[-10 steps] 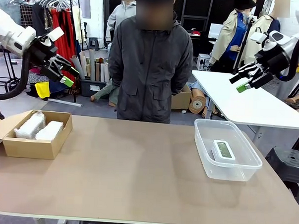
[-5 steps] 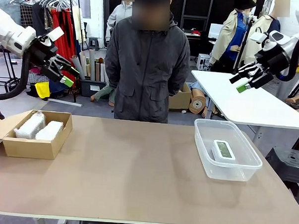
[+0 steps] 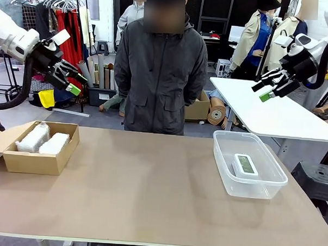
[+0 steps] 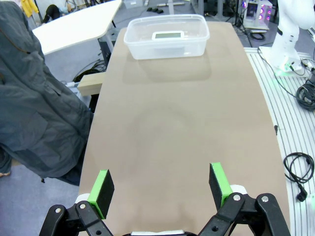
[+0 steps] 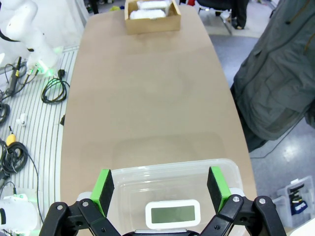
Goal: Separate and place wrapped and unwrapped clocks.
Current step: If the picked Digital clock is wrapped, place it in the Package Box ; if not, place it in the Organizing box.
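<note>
Two bubble-wrapped clocks [image 3: 43,140] lie side by side in a cardboard box [image 3: 32,162] at the table's left end; the same box [image 5: 152,22] with the bundles [image 5: 151,10] lies far off in the right wrist view. A bare white clock with a grey-green screen [image 3: 244,164] lies in a clear plastic tub [image 3: 270,182] at the right; it [image 5: 173,215] sits just below my right gripper [image 5: 161,186], and appears [image 4: 167,35] far off inside the tub [image 4: 166,46] in the left wrist view. My left gripper [image 3: 74,81] hangs open high above the left end. My right gripper [image 3: 265,89] is open, raised at the right.
A person in a dark grey jacket [image 3: 162,74] stands at the far edge with hands behind the back. The brown tabletop [image 3: 150,193] is bare between box and tub. A white table [image 3: 273,114] stands behind at the right. Cables [image 5: 12,152] lie on the floor.
The person has shifted slightly to the left. Both arms and all clocks stay where they were.
</note>
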Tool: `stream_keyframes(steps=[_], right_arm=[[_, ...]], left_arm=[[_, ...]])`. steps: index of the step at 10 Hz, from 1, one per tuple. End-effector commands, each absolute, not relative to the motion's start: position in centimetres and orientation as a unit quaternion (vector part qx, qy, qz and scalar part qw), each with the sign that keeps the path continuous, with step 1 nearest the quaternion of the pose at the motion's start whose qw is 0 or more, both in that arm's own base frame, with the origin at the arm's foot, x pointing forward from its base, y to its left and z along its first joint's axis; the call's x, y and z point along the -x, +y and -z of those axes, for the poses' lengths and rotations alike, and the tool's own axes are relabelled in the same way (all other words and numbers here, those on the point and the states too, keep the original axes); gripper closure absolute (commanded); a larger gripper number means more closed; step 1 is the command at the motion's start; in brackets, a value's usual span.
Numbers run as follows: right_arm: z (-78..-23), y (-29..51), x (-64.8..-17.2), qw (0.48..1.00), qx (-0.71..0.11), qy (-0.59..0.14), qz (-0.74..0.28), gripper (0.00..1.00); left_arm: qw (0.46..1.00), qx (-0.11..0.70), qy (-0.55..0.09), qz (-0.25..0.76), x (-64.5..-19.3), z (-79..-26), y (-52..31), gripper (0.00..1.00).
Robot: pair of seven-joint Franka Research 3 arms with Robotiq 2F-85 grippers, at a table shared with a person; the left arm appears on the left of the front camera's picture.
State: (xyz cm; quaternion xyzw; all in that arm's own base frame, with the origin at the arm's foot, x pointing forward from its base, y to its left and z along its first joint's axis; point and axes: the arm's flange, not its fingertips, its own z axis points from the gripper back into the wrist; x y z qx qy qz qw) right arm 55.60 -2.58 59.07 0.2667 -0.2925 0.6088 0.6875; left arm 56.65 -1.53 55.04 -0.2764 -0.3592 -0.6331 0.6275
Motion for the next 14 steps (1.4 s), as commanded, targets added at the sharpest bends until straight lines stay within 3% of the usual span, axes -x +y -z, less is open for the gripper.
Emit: stream_keyframes(steps=[1,14], right_arm=[[-59.25,-2.52,-55.42,0.682,-0.258,-0.290,-0.621,0.00],[-59.25,-2.52,-55.42,0.682,-0.258,-0.290,-0.621,0.00]], left_arm=[[0.627,0.274,-0.357,0.636,-56.57,-55.17,-1.42,0.00],[0.627,0.274,-0.357,0.636,-56.57,-55.17,-1.42,0.00]])
